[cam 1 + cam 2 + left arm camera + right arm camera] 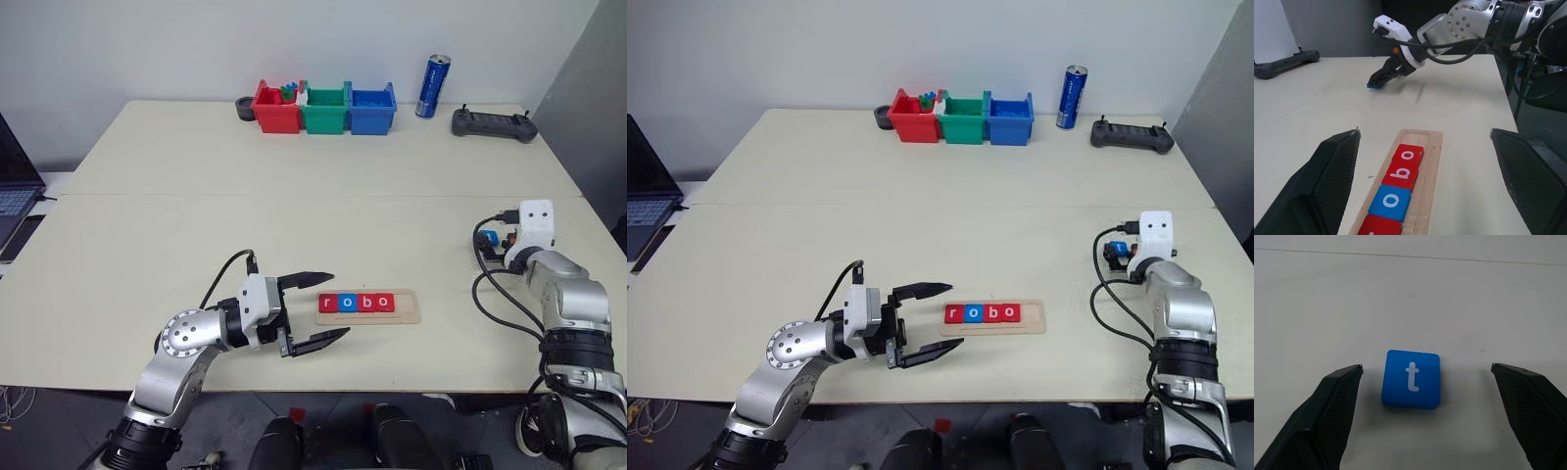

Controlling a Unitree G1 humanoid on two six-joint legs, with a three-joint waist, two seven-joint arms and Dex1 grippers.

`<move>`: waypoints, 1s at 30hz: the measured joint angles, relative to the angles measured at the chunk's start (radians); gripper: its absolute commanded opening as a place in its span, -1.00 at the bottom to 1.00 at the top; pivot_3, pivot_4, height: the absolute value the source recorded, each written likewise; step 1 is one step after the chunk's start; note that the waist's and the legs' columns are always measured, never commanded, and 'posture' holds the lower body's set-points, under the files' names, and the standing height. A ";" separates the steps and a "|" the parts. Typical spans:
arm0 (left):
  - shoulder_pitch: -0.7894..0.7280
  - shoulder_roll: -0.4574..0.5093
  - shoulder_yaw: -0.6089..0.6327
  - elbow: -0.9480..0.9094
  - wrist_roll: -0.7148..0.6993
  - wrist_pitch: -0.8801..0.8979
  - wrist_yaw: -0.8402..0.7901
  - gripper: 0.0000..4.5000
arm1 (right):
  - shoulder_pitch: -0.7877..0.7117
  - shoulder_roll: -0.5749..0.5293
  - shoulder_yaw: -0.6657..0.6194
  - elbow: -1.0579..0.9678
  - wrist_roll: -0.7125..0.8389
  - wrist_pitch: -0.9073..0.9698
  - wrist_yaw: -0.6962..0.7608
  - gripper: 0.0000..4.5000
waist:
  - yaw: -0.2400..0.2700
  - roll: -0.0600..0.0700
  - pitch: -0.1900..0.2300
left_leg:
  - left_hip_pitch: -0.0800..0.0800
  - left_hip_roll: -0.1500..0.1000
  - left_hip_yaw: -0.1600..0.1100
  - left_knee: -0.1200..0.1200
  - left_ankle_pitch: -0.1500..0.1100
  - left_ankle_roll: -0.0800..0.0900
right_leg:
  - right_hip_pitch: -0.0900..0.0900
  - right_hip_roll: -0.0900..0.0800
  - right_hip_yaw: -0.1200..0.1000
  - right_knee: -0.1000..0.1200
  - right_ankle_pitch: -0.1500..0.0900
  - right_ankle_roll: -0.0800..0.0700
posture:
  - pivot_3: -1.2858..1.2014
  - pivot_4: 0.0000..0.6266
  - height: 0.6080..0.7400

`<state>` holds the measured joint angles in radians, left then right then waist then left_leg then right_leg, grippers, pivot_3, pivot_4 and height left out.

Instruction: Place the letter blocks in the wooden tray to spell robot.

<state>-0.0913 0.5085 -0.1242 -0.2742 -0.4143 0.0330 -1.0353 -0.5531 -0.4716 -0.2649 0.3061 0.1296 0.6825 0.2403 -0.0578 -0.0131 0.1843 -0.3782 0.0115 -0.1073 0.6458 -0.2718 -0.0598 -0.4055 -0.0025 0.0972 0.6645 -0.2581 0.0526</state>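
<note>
Right jaws wide around blue t block [1411, 379]

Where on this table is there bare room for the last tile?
The pale wooden tray has one free slot at its right end, beside the red "o" tile. Bare tabletop spans the middle. Crowded: the back edge, with plastic bins.

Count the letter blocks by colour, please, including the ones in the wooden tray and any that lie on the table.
Red letter blocks: 3, the r, the b and the second o, all in the wooden tray.
Blue letter blocks: 2, the first o in the tray and the t on the table.
Total: 5
</note>
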 measured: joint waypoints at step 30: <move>0.008 0.017 0.001 -0.011 -0.001 0.013 0.000 1.00 | 0.197 0.079 0.013 -0.486 0.087 0.346 -0.076 -0.35 | 0.001 0.001 -0.001 | -0.001 0.000 -0.002 -0.001 0.000 0.000 | -0.001 0.000 -0.001 0.000 0.000 0.000 | 0.03 -0.52 1.00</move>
<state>-0.0830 0.5252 -0.1234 -0.2852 -0.4156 0.0458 -1.0355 -0.3561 -0.3921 -0.2524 -0.1801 0.2162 1.0289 0.1646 -0.0567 -0.0121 0.1837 -0.3793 0.0117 -0.1089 0.6453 -0.2719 -0.0598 -0.4063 -0.0024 0.0965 0.6647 -0.2582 0.0527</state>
